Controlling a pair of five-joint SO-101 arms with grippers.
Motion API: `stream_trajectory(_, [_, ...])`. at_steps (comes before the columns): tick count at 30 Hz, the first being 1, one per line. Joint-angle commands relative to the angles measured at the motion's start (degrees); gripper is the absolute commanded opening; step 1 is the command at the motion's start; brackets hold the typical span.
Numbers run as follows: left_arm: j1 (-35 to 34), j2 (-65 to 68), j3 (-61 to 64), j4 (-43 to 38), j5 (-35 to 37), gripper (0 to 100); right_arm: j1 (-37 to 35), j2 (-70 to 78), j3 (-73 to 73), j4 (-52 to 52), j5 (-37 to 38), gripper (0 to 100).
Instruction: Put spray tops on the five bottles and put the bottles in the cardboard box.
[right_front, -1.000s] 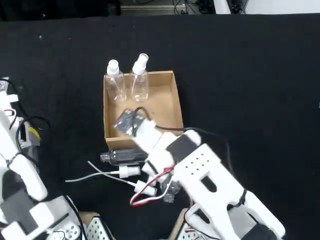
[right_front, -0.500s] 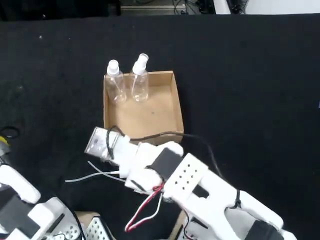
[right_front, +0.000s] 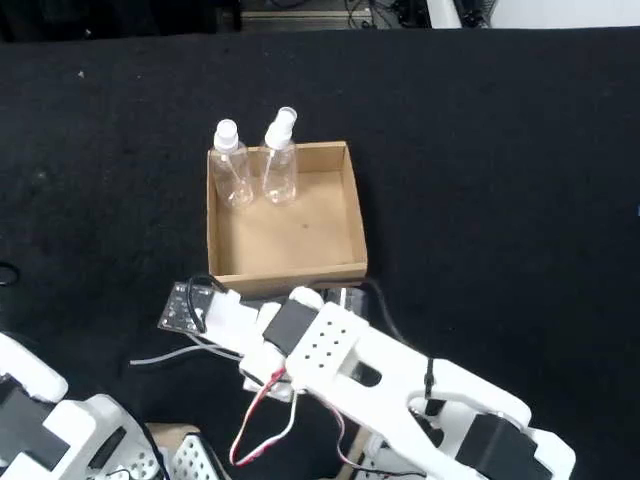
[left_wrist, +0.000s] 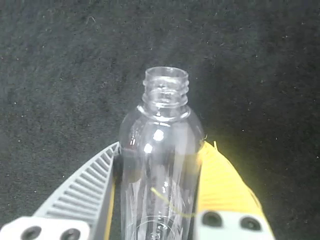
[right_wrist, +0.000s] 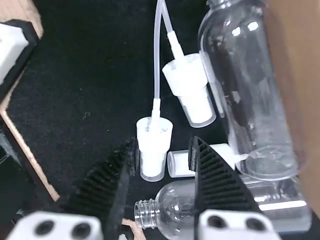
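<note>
Nearest: left gripper (left_wrist: 161, 149), clamped on the body of an uncapped bottle (left_wrist: 165, 97), neck free, above the black table (right_front: 500, 150).

Next: right gripper (right_wrist: 163, 142), jaws spread, empty, straddling a spray top (right_wrist: 154, 150). A second spray top (right_wrist: 192, 97) and a long open bottle (right_wrist: 245, 85) lie just beyond, with a short open bottle (right_wrist: 172, 202) nearer the jaws.

Farthest: cardboard box (right_front: 355, 215), with a capped bottle (right_front: 233, 172) and a second capped bottle (right_front: 280, 170) standing at its far wall.

Step, by my reckoning: capping the third bottle. Next move calls for pinching the top's collar clear of its tube, then meeting the held neck.

From above, the arm covers the tops; the right wrist view supplies them.
</note>
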Motion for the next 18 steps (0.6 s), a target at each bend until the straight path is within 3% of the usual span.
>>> stream_trajectory(1, [0.0,-0.2,-0.9,-0.8,-0.4,8,-1.1,0.0,3.2,-4.9,-0.8,14.9])
stream_trajectory(18, [0.0,-0.5,-0.9,-0.4,-0.4,8,-1.1,0.0,15.3,-17.3,-0.9,14.9])
